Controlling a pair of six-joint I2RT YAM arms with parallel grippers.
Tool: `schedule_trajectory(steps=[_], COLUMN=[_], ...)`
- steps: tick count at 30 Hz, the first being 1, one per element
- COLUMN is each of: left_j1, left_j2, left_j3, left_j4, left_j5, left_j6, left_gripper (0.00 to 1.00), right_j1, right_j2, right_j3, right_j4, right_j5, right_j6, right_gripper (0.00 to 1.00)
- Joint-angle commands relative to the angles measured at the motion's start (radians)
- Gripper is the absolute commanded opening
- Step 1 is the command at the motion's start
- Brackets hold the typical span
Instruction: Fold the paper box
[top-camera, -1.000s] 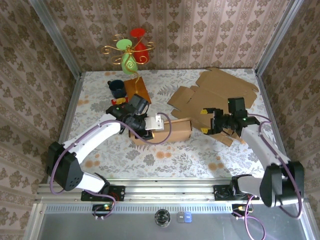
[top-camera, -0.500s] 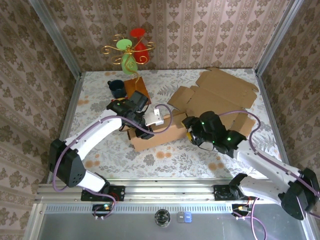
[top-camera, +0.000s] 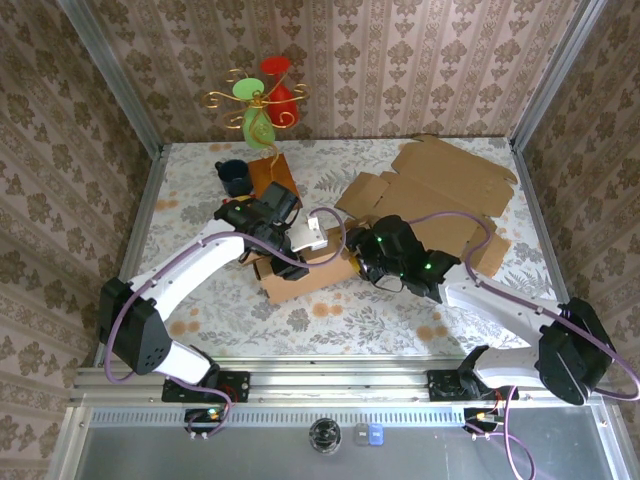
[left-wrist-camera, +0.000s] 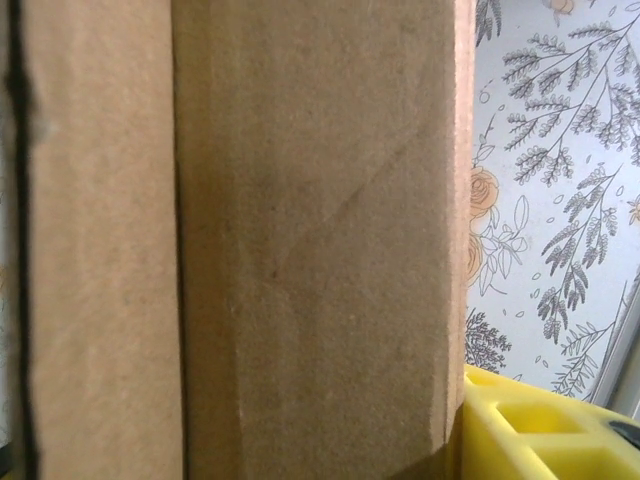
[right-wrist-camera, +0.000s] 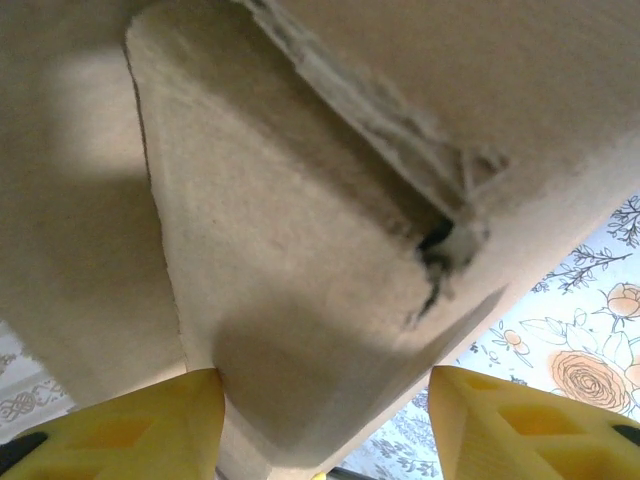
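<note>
Cardboard box (top-camera: 318, 270) lies half-formed mid-table between my arms. The right gripper (right-wrist-camera: 325, 395) stands wide astride its end flap without pinching it; the left gripper (top-camera: 284, 258) is at the other end, and I cannot tell its opening. Closing off-centre could crease the flap or skid the box across the floral tablecloth (top-camera: 350, 312), inside wallpapered walls (top-camera: 400, 60).

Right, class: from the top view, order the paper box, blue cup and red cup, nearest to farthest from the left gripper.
1. paper box, mid-table, right at the left gripper.
2. blue cup, back left of the table.
3. red cup, up on the wire stand by the back wall.
</note>
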Motion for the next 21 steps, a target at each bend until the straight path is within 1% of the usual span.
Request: schedule_trajectory(steps=[1,2,4,5,8,13,19,21], left_j1=[-0.006,-0.009,-0.014,-0.019,-0.026,-0.028,-0.029,-0.027], left_j2=[0.024,0.027,0.029,0.029,0.027,0.009,-0.008,-0.008], left_j3=[0.025,0.029,0.035,0.035,0.034,0.024,0.008,0.01], left_j4=[-0.039,-0.043,-0.044,-0.045,-0.038,-0.022,-0.007,-0.011], left_j5=[-0.028,-0.028,-0.031,-0.031,-0.037,-0.041,-0.043,-0.042], left_j6=[-0.022,-0.022,-0.023,-0.022,-0.025,-0.025,-0.011,-0.005], left_gripper=[0.56,0.57,0.58,0.58,0.57,0.52,0.54,0.55], right_j1=[0.009,0.009,0.008,0.009,0.009,0.009,0.005,0.0], right_j2=[0.028,0.036,0.063,0.075,0.086,0.074,0.095,0.097], right_j3=[-0.002,0.003,0.039,0.047,0.042,0.061,0.133,0.14], right_j4=[-0.071,-0.115,-0.271,-0.311,-0.333,-0.341,-0.382,-0.381], right_j5=[0.004,0.002,-0.003,-0.013,-0.032,-0.005,-0.032,-0.051], right_j6=[0.034,0.034,0.037,0.035,0.044,0.026,-0.058,-0.08], right_gripper=[0.52,0.5,0.49,0.49,0.49,0.48,0.47,0.51])
